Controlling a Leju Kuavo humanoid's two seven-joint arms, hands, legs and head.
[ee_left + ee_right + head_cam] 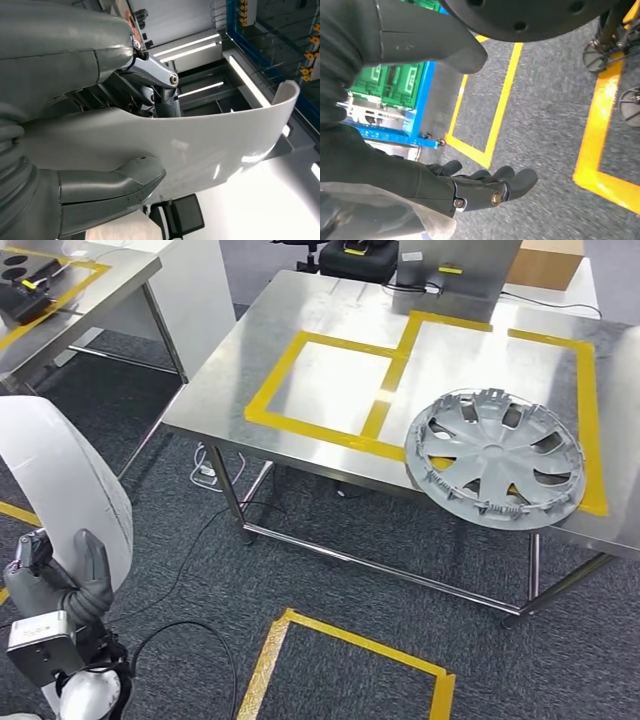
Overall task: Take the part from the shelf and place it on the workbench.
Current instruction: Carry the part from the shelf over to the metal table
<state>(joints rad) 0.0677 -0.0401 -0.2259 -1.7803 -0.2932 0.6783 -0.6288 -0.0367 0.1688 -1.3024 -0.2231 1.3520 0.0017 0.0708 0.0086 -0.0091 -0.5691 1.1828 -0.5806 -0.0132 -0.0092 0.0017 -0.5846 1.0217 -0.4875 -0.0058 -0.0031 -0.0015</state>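
The left hand (pixel 113 150) grips a long, curved white panel (pixel 226 135), the thick grey thumb (pixel 124 187) pressed against one face and the darker fingers (pixel 151 70) against the other. In the head view the same white part (pixel 60 480) rises as a broad, smooth, rounded shell above the left hand (pixel 68 590), low at the robot's left side and well apart from the steel counter (pixel 226 380). The panel looks glossy and plain white, gently bowed along its length, with one end curling up into a lip.

The right hand (pixel 486 187) hangs over grey carpet (pixel 546 115) marked with yellow tape; its fingers are stretched out and slightly apart, and it holds nothing.

Judging from this, the pick-up is done: the part is already in the hand and off the shelf. The carry and the set-down are left, since the part is not yet over the counter.

The counter stands ahead of the robot, its top marked with yellow tape rectangles (pixel 332 390). A silver wheel cover (pixel 494 455) lies on the near edge of the counter, on its right-hand portion, overlapping the tape. The taped rectangle to the left of the wheel cover is bare steel.
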